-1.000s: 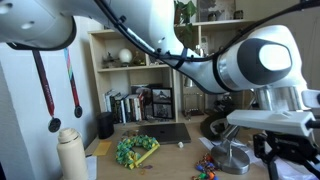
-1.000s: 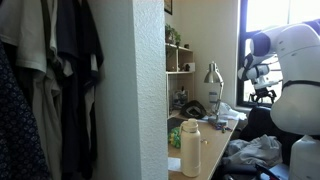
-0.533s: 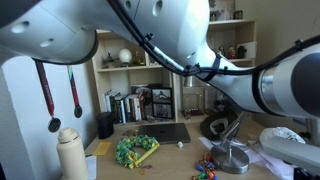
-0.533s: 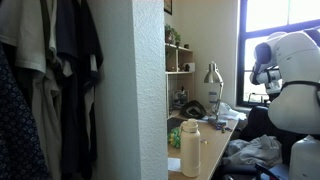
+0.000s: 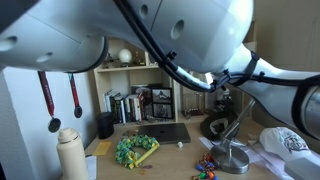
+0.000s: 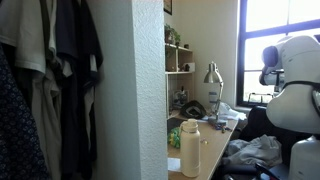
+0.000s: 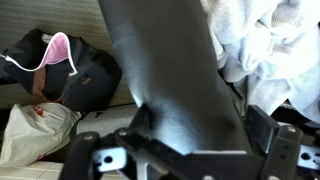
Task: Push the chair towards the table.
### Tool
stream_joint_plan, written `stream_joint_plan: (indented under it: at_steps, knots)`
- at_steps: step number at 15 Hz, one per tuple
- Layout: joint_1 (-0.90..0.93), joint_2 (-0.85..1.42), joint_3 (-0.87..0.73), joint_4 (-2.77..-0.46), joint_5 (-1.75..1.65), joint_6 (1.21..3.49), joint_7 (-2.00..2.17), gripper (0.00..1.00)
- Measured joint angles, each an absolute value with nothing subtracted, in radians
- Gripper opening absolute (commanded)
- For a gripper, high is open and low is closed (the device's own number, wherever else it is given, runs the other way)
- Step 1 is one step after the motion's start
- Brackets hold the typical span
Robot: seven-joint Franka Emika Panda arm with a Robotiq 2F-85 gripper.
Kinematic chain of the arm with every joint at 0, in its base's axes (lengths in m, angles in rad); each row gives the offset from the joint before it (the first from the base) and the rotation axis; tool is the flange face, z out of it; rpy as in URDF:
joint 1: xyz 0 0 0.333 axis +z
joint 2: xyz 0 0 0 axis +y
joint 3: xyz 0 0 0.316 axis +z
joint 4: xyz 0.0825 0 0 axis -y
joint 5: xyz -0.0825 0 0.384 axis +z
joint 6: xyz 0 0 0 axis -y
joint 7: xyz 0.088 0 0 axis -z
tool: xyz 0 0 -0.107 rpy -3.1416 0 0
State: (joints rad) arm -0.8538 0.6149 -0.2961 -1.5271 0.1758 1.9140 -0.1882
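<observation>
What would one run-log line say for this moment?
task: push chair toward table | tool: at dark chair back | grip: unclear

In an exterior view the arm point(image 5: 150, 35) swings closer to the camera and its white shell now spans the frame's top. The end effector point(image 7: 182, 150) has left that view's lower right. In an exterior view the arm point(image 6: 292, 70) shifts right.

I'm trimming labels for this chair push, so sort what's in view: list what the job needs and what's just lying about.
Needed for the job:
chair (the dark back, as it seems)
table
end effector

Just lying about:
bottle
desk lamp
green bundle
shelf unit
dark bag
white laundry
</observation>
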Motion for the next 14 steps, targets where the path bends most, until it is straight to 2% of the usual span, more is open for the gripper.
stream_joint_plan:
  at_steps: [5,14]
  knots:
    - [-0.915,0.635,-0.239,-1.484,0.204,1.861,-0.250,1.00]
    - [-0.866,0.626,-0.176,-1.451,0.113,1.857,-0.404,1.00]
